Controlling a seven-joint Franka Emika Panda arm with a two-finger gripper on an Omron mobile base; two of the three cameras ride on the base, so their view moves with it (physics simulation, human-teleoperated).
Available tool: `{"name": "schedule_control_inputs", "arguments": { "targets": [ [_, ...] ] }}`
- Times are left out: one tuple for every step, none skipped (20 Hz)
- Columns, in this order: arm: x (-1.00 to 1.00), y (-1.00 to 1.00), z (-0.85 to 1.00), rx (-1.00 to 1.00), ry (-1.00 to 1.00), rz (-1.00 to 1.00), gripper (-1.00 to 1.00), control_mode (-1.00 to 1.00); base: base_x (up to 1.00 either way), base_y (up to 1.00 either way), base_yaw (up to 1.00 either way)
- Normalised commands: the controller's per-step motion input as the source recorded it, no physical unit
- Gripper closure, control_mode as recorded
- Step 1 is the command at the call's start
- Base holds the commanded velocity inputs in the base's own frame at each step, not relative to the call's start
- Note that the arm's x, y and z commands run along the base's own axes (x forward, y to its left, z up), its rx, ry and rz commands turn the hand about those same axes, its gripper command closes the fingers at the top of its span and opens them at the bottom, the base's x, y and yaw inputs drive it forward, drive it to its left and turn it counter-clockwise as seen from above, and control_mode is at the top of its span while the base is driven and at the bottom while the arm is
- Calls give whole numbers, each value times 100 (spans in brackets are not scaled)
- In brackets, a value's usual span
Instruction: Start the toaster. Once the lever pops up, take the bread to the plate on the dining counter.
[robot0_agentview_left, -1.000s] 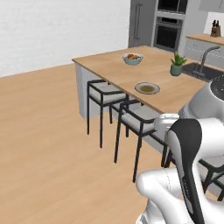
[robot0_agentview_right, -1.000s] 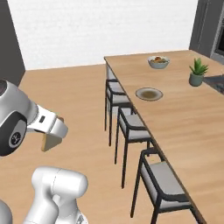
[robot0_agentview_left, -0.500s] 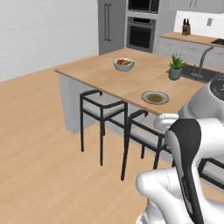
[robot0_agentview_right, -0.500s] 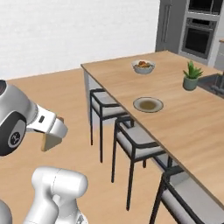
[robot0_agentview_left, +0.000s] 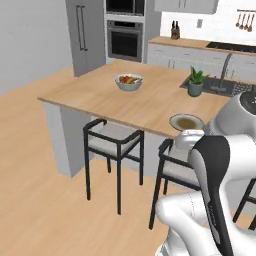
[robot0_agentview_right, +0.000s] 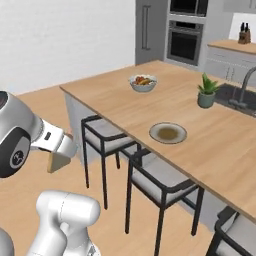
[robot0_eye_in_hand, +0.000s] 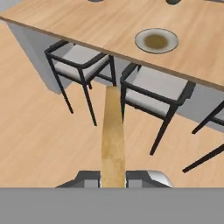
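Observation:
My gripper is shut on the bread, a thin golden-tan slice that the hand view shows edge-on, running up from between the fingers. From the right base camera, the gripper holds the bread low over the floor, left of the stools. The grey plate lies on the light-wood dining counter near its front edge, well to the right of the gripper. That plate is also at the top of the hand view and above a stool in the left base view. The toaster is out of view.
Black stools with grey seats stand along the counter's near side, between the gripper and the plate. A white bowl of fruit, a potted plant and a faucet sit farther back. Open wood floor lies to the left.
The whole scene has shifted: the base has moved, and the counter with the plate now looks closer and more turned. The bread stays gripped the same way.

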Motion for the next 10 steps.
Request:
{"name": "schedule_control_inputs", "arguments": {
  "targets": [
    [0, 0, 0, 0, 0, 0, 100, 100, 66, 54, -55],
    [0, 0, 0, 0, 0, 0, 100, 100, 63, 49, -58],
    [0, 0, 0, 0, 0, 0, 100, 100, 59, 46, -60],
    [0, 0, 0, 0, 0, 0, 100, 100, 56, 44, -62],
    [0, 0, 0, 0, 0, 0, 100, 100, 55, 44, -63],
    [0, 0, 0, 0, 0, 0, 100, 100, 55, 45, -64],
    [0, 0, 0, 0, 0, 0, 100, 100, 55, 48, -64],
    [0, 0, 0, 0, 0, 0, 100, 100, 56, 51, -64],
    [0, 0, 0, 0, 0, 0, 100, 100, 54, 49, -64],
    [0, 0, 0, 0, 0, 0, 100, 100, 51, 49, -64]
  ]
}}
